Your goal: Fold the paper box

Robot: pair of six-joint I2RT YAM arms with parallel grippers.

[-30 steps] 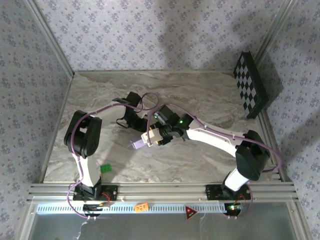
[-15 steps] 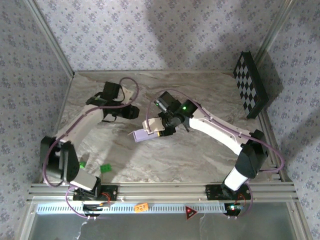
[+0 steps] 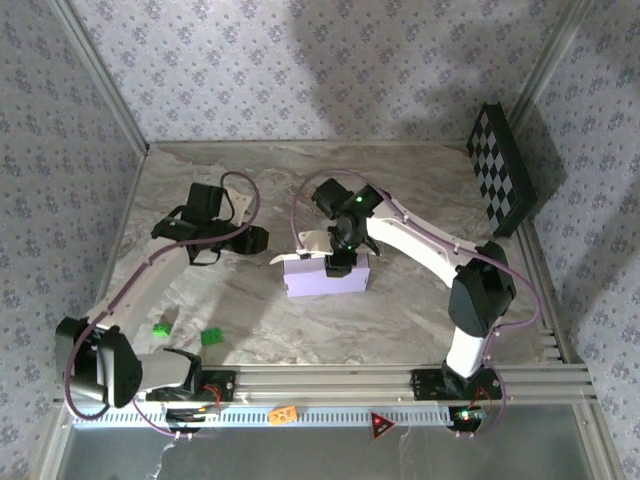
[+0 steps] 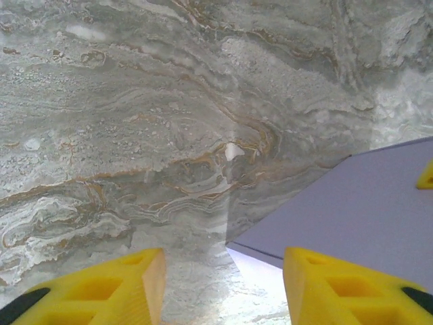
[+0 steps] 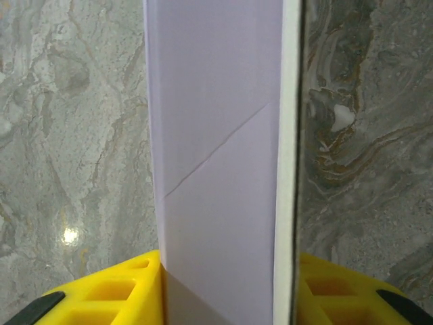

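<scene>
One paper box point(image 3: 325, 277) in right pincer point(image 5: 222, 288)

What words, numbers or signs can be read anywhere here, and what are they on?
Nothing reads clearly.
The orange tag on the slotted front strip: dark marks, too small to read.
The red triangular sticker on that strip: symbol too blurred to read.
The paper box: no print visible.

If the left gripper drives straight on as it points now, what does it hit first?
Likely the box: its corner lies ahead of the left gripper, whose jaws stand open. Beside that corner is table. Depth is unclear, so it may skim past.
</scene>
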